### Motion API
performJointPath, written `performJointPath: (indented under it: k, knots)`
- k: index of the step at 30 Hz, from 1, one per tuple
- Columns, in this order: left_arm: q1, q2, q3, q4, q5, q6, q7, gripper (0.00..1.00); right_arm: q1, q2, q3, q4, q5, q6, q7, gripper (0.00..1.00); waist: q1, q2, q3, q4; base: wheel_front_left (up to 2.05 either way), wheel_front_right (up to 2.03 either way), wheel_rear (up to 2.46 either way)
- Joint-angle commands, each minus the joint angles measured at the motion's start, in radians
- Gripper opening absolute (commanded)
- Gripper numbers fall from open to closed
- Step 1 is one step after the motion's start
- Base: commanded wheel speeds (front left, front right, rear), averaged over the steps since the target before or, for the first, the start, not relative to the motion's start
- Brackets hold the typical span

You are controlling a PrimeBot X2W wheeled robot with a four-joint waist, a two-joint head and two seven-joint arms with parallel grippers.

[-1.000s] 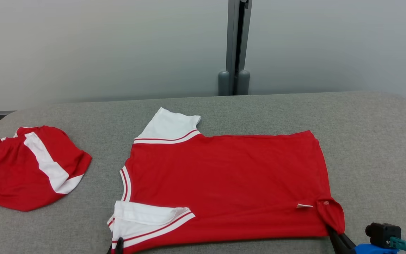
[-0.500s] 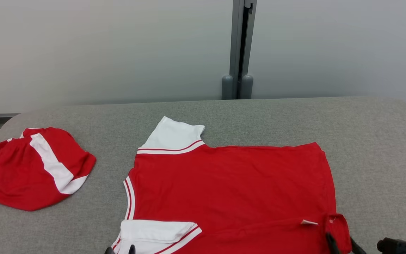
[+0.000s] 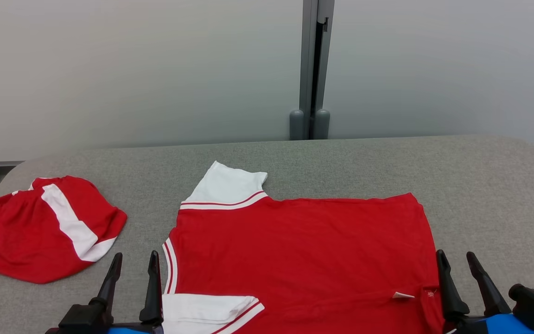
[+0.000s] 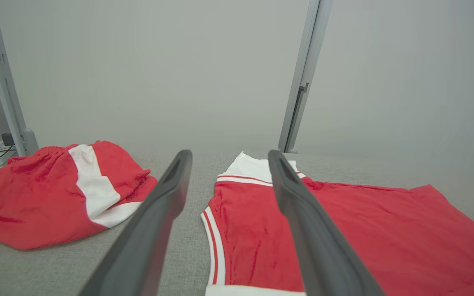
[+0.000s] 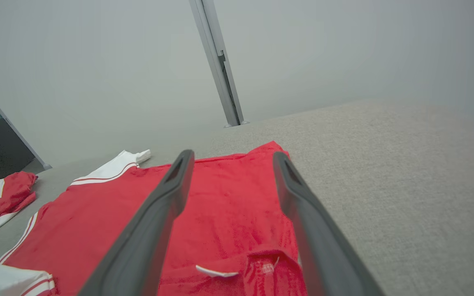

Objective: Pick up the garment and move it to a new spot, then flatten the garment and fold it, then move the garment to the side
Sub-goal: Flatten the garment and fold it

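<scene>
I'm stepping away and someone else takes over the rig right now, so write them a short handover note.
Left gripper: open, empty, beside the red shirt's neckline.
Right gripper: open, empty, at the shirt's hem edge.
Red shirt: spread on the grey table. Its near hem corner is turned over, with a white tag showing, and the near sleeve is doubled over.
Red-and-white shorts: bunched at the table's left.
Done: shirt laid out, mostly flat.
Left: smooth that corner and sleeve, fold the shirt, move it aside.

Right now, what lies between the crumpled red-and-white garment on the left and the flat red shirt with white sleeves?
Bare grey fabric tabletop, with the left gripper open over it, in the head view.
</scene>
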Motion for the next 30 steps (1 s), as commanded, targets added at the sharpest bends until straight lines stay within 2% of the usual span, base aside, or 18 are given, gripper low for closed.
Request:
performJointPath:
  k: [1,10,30]
  knots:
    - [-0.017,-0.007,0.017,-0.017,0.024,0.004,-0.004,1.00,-0.014,0.014,0.002,-0.019,-0.017,0.000,-0.022,1.00,0.0001,0.0000,-0.004,0.002,0.00,0.00,0.00]
    - [-0.037,-0.018,0.067,-0.046,0.104,0.001,-0.004,1.00,0.011,0.049,0.025,-0.084,-0.119,0.000,-0.060,1.00,0.0001,0.0000,-0.024,0.021,0.00,0.00,0.00]
    - [0.003,-0.021,0.082,0.012,0.142,-0.026,-0.004,1.00,0.102,0.058,-0.012,-0.136,-0.156,0.000,-0.046,1.00,0.0001,0.0000,-0.040,0.033,0.00,0.00,0.00]
